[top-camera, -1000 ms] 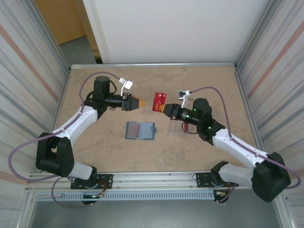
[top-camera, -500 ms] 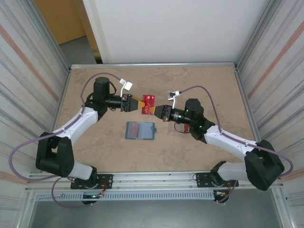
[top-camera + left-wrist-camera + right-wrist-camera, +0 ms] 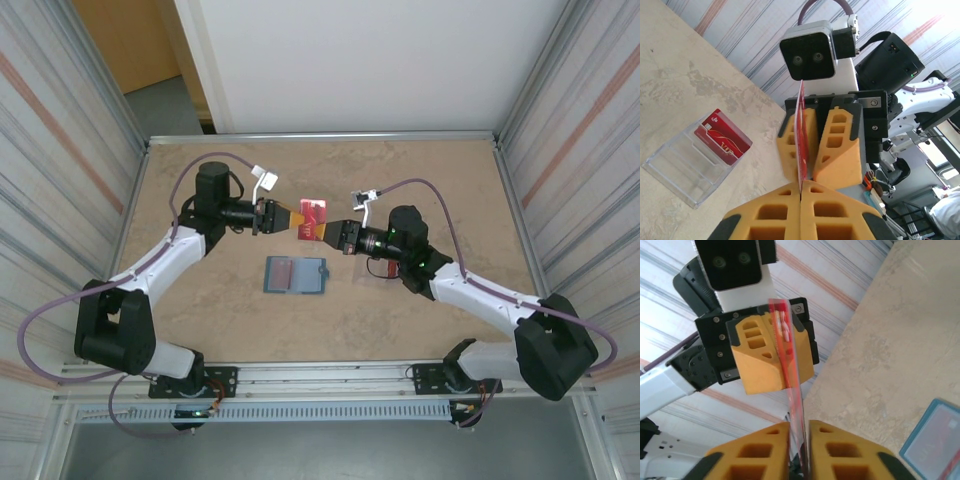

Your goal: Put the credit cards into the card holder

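The left gripper point(image 3: 299, 218), spread a second ago, is now pinching the credit card point(image 3: 316, 214) from 9 o'clock while the right gripper point(image 3: 330, 230), at 4 o'clock, is easing apart: a midair handover seems to be finishing. The card holder point(image 3: 296, 274) is lying flat at 6 o'clock. The card's long axis is running roughly 12 to 6

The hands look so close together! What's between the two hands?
A red card bridges the gap between the left hand and the right hand. The left hand is shut on its edge. The top view and both wrist views show it.
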You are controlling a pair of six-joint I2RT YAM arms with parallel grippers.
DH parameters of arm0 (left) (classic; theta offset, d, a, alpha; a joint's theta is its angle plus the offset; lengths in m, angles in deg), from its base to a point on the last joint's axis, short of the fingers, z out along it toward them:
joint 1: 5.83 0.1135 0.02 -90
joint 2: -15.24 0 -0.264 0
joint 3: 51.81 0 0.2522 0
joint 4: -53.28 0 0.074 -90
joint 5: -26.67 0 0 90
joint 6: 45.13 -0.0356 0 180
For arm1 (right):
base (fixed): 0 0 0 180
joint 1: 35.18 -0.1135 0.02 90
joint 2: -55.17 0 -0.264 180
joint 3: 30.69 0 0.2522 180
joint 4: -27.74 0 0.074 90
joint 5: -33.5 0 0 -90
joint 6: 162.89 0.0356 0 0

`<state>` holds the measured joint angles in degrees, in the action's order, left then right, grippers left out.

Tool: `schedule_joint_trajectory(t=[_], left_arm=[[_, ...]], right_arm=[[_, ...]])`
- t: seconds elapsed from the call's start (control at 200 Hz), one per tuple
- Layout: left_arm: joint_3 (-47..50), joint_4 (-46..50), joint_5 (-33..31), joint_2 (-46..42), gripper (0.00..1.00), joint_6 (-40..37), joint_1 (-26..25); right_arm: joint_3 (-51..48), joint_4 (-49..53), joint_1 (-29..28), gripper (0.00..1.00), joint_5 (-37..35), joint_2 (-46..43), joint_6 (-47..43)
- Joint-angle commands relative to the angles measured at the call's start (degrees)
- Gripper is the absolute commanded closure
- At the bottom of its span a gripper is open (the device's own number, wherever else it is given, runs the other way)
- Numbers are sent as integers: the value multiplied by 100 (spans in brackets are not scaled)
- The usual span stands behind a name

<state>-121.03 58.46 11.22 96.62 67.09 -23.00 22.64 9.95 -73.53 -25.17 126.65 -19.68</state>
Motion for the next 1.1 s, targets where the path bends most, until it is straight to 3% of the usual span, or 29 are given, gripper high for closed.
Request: schedule_joint_trajectory(t=[0.0,0.215,0.526,0.912,1.092], left_arm=[[-22,146,125,-243,100,-229,115],[-26,339,128,-255,100,-349,166],[-27,142,242,-276,100,-189,135],[-18,128,308,-315,100,-162,130],[3,201,325,-255,100,-332,30]], right_arm=[[200,458,81,71,-6,-394,-329],[332,955,283,60,170,-661,-546],[1145,2370,308,51,556,-312,-1814],[1157,2174,375,53,741,-34,-1666],[1262,2171,337,66,816,67,-1731]])
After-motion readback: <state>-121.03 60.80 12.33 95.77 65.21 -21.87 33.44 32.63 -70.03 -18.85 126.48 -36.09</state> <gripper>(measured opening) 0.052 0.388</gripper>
